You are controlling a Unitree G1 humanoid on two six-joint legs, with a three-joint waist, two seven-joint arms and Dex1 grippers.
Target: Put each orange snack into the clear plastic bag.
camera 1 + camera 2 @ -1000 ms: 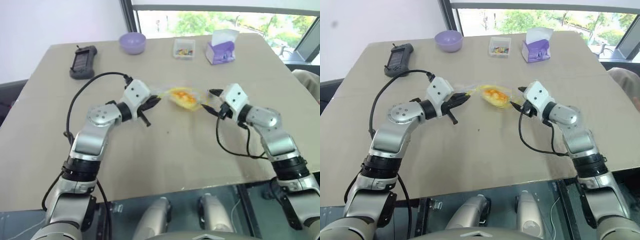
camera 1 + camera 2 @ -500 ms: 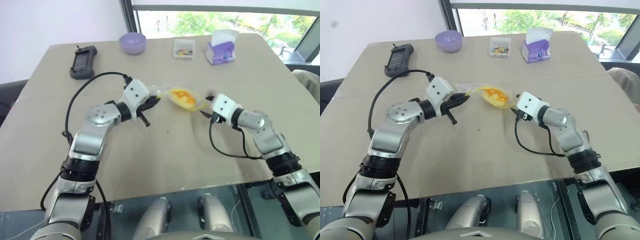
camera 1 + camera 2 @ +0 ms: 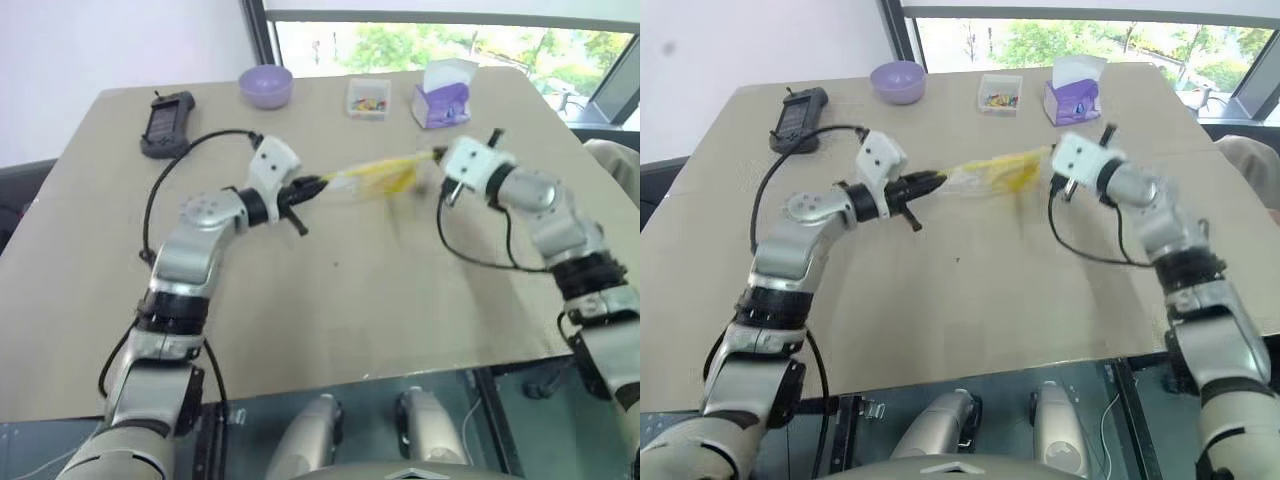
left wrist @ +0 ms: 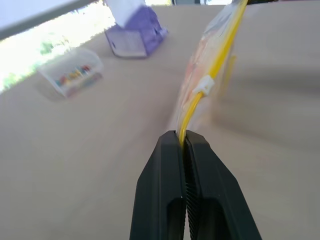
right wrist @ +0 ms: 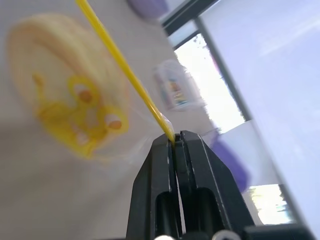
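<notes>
Clear plastic bag (image 3: pixel 372 180) hung stretched above the table (image 3: pixel 330 320) middle, orange snack (image 5: pixel 65 115) inside. Left gripper (image 4: pixel 183 142) fingers were clamped tight on the yellow strip (image 4: pixel 210 80) end; right gripper (image 5: pixel 174 142) pinched fully closed on the strip's other end.

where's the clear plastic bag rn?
In the left eye view, the clear plastic bag hangs stretched above mid-table between the left gripper and right gripper, both jaws shut on its yellow strip.
</notes>
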